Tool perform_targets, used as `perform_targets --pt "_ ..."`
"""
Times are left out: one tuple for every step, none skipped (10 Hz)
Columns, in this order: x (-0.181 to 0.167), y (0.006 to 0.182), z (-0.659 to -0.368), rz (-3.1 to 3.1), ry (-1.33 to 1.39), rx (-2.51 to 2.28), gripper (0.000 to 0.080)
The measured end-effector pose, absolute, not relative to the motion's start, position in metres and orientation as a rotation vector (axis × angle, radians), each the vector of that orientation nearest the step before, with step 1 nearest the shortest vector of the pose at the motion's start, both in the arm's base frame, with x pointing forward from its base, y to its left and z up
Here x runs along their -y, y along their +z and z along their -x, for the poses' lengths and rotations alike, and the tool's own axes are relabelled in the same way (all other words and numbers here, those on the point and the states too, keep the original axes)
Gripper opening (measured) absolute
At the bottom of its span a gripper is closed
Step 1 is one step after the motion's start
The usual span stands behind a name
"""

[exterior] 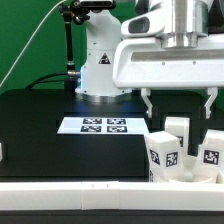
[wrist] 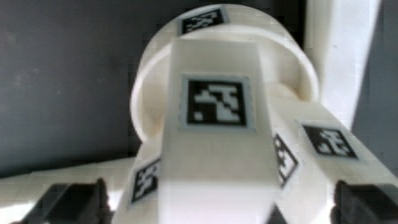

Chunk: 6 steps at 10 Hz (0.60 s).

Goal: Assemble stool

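Note:
Three short white stool legs with black-and-white tags stand clustered at the exterior view's right: one in front (exterior: 164, 150), one behind it (exterior: 178, 127), one at the edge (exterior: 210, 150). My gripper (exterior: 178, 100) hangs just above them, jaws wide open and empty. In the wrist view a tagged leg (wrist: 222, 100) fills the middle, with another (wrist: 329, 142) beside it. The gripper (wrist: 217, 206) straddles them, its dark fingertips (wrist: 71, 205) apart from the leg. The round seat is partly in view behind the legs.
The marker board (exterior: 103, 125) lies flat on the black table in the middle. A long white border rail (exterior: 70, 195) runs along the front edge. The arm's white base (exterior: 100, 65) stands at the back.

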State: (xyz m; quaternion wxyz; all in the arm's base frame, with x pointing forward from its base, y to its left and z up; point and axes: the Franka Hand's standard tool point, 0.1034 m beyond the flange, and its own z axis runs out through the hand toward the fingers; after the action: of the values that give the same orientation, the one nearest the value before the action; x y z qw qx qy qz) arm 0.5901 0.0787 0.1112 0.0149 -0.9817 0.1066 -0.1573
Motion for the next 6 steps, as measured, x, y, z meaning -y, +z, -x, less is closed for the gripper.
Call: perform_targets --pt "-0.0787 0.1182 -0.59 3.051 -0.472 -0.335 0.0645" --pt "-0.0772 0.1245 -0.5914 3.047 -0.46 -0.342 0.0648" --pt "-0.0771 0.1228 -0.5915 3.048 -0.464 -0.341 0.0648" --pt "-0.0772 0.1216 -0.5911 3.05 -0.461 -0.34 0.0649" --pt "-0.0769 0.1212 -0.5905 3.052 -0.452 -0.341 0.0649" --pt "-0.0754 0.1196 -0.5889 3.057 -0.414 -0.348 0.0649"
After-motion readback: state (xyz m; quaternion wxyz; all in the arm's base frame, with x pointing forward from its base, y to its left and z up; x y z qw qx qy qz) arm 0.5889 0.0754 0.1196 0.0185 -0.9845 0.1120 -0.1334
